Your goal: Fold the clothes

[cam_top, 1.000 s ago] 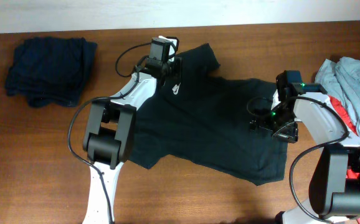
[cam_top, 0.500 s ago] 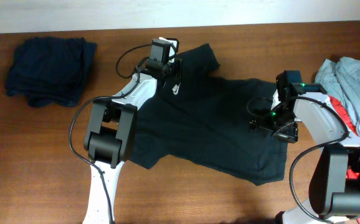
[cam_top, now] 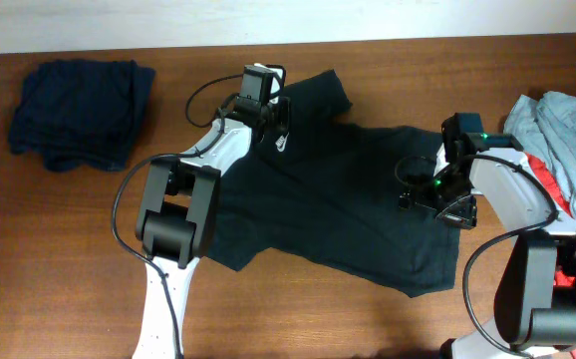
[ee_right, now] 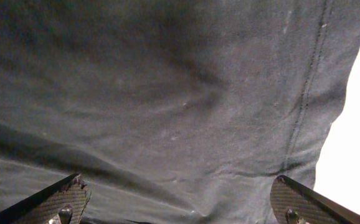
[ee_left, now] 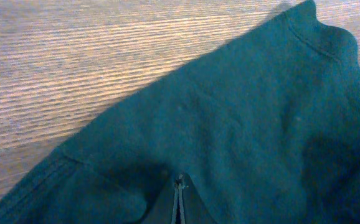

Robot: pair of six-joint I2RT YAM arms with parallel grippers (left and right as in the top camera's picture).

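A black short-sleeved cotton T-shirt (cam_top: 338, 199) is spread flat across the middle of the brown wooden desk (cam_top: 49, 259), its collar end towards the left of the overhead frame and its hem towards the lower right. A small white chest logo (cam_top: 280, 141) is seen just below the collar.

The left hand (cam_top: 271, 108) is set at the collar end of the T-shirt. In the left wrist view its fingers (ee_left: 179, 198) are pressed together, with their tips touching puckered fabric; whether a fold is pinched between them cannot be told.

The right hand (cam_top: 449, 206) is placed over the right part of the T-shirt, near the bottom hem. In the right wrist view it (ee_right: 180, 196) is spread wide above the cloth, and nothing is gripped.

A crumpled dark navy fabric garment (cam_top: 79, 112) lies well apart at the upper left. A grey-blue fabric garment (cam_top: 567, 130) is heaped over a red one (cam_top: 544, 167) at the right edge.
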